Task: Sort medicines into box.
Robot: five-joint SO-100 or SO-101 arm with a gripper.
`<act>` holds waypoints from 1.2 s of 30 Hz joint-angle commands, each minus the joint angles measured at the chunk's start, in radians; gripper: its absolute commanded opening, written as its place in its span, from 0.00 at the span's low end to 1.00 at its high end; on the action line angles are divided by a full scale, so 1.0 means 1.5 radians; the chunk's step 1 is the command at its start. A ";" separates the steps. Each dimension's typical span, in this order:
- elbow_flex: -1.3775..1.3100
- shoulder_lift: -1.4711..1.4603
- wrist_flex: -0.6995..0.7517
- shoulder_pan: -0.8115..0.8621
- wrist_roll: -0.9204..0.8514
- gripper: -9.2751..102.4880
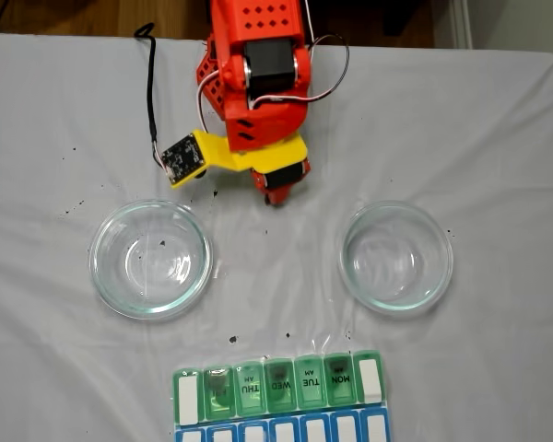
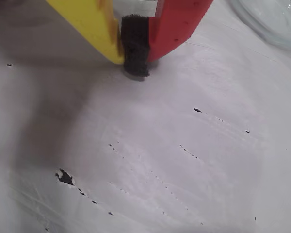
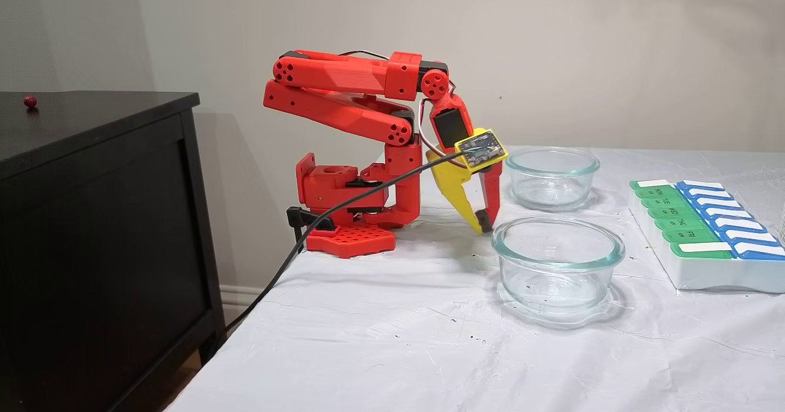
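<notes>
White-covered counter (image 1: 498, 138) under everything. Red arm (image 3: 343, 102) folded back on itself, wrist bent down. Pill box (image 1: 281, 387) at the near edge in the overhead-style fixed view, well apart from the pincer, lids closed. Two glass bowls (image 1: 150, 260) between arm and box. Pincer (image 2: 135, 65) clenched on nothing, black pads (image 2: 135, 39) pressed together, tip at the cloth. One red ball (image 3: 29, 101) away on the dark cabinet (image 3: 92, 216).
</notes>
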 commanded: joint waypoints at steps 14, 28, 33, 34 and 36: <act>-0.038 0.016 0.048 0.017 0.110 0.08; 0.039 0.018 0.103 0.087 0.777 0.12; 0.039 0.018 0.103 0.088 0.777 0.12; 0.039 0.018 0.103 0.088 0.777 0.12; 0.039 0.018 0.103 0.088 0.777 0.12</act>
